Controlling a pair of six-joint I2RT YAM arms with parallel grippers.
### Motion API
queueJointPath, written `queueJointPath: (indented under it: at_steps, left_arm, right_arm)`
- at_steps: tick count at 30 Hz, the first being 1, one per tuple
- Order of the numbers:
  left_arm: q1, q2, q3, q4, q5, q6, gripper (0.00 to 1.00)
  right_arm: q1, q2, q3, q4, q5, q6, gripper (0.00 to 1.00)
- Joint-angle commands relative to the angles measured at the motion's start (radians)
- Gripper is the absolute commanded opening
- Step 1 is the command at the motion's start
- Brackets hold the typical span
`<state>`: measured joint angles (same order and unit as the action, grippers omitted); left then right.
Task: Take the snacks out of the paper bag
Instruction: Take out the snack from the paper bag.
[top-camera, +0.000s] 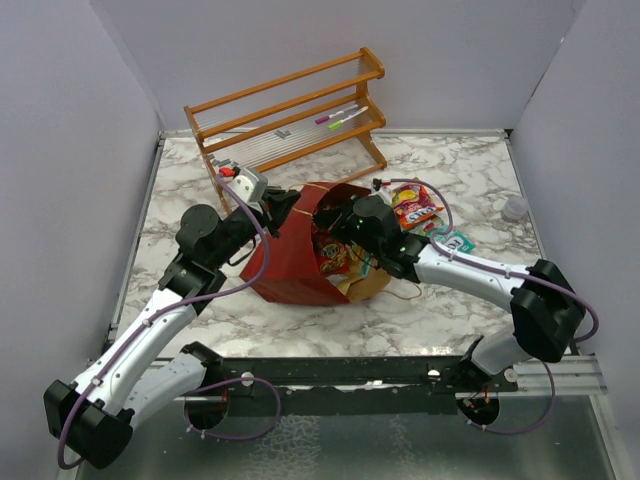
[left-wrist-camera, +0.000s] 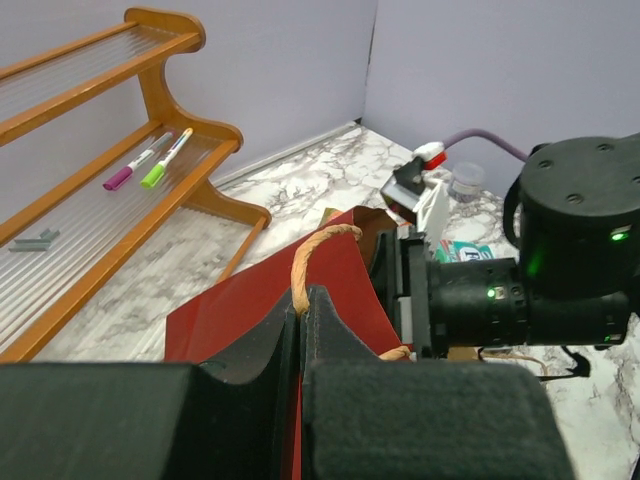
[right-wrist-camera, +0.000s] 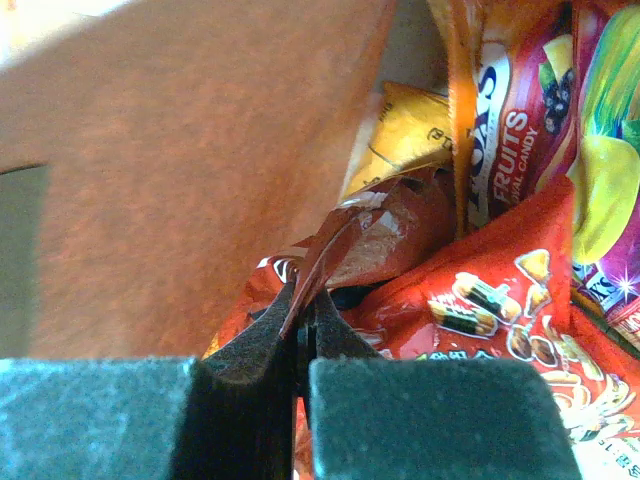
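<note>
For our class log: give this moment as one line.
left gripper: shut on paper bag | right gripper: shut on red packet inside bag

Paper bag (top-camera: 290, 265): we counted one.
Snacks (right-wrist-camera: 500, 290): we made out at least four inside the bag; the loose heap (top-camera: 415, 205) beside it was too bunched to count.
Wooden rack (top-camera: 290, 110): one.
Pens: two on the rack, one pink pen (left-wrist-camera: 135, 167) and one green pen (left-wrist-camera: 165, 160).
Small clear cup (top-camera: 514, 207): one.
</note>
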<state>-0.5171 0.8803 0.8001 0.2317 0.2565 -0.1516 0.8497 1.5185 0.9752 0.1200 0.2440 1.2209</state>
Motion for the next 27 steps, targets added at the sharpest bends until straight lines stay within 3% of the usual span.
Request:
queueJointPath:
  at_steps: [1, 27]
  left_arm:
    - [0.005, -0.033, -0.020, 0.018, -0.062, 0.003, 0.00]
    - [0.041, -0.058, -0.047, 0.034, -0.210, -0.028, 0.00]
  right_arm:
    - [0.006, -0.087, -0.006, 0.036, 0.065, -0.042, 0.01]
    - [0.005, -0.260, 0.032, 0.075, 0.155, -0.225, 0.01]
